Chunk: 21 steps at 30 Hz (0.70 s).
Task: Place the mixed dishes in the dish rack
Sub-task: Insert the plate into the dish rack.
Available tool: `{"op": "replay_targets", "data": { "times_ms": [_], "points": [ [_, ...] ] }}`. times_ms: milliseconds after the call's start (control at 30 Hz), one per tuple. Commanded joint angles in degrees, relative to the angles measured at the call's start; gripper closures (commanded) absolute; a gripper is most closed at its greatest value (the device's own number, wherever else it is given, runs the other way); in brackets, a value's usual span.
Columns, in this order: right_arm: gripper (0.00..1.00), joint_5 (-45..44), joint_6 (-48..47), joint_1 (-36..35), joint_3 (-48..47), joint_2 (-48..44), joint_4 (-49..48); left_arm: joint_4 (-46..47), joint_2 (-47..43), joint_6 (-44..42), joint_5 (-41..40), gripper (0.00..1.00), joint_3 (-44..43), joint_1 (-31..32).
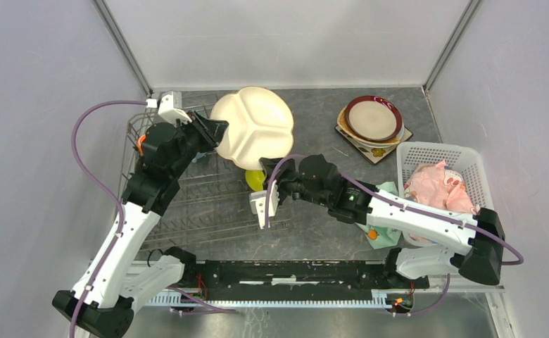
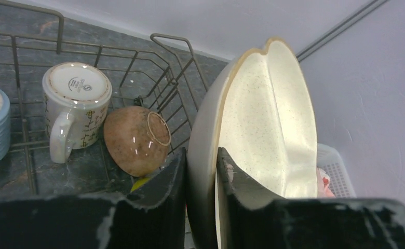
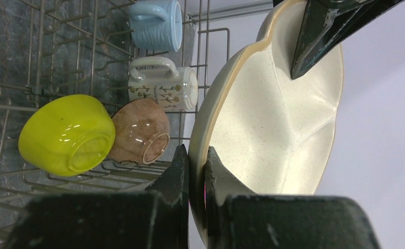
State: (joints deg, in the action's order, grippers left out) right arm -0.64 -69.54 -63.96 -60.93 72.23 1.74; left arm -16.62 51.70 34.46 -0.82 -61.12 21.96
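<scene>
Clenching the plate rim, both arms' jaws hold it beside the rack. Probably a handover for racking.

One rack. Two mugs can be counted for sure: one blue mug and one white mug. Two bowls: one green bowl and one tan bowl. One sectioned plate. One stack of plates, topped by one red-rimmed plate; the number beneath cannot be told. One basket, one pink cloth, one teal cloth.
</scene>
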Motion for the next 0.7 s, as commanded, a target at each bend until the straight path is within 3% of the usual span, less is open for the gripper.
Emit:
{"op": "replay_targets", "data": {
  "times_ms": [0, 67, 667],
  "points": [
    [1.00, -0.16, -4.89, -0.33, -7.40, -0.51, -17.22, 0.62, -1.27, -4.23, 0.20, 0.84, -1.56, 0.43],
    [0.98, 0.50, -4.86, -0.46, -8.04, 0.38, -16.06, -0.14, -1.55, -4.64, -0.09, 0.97, -2.16, 0.39],
    [0.62, 6.07, -3.62, -0.72, -9.21, 5.21, -16.06, 0.68, -9.49, -7.29, -15.42, 0.98, -4.31, 0.39]
  ]
}}
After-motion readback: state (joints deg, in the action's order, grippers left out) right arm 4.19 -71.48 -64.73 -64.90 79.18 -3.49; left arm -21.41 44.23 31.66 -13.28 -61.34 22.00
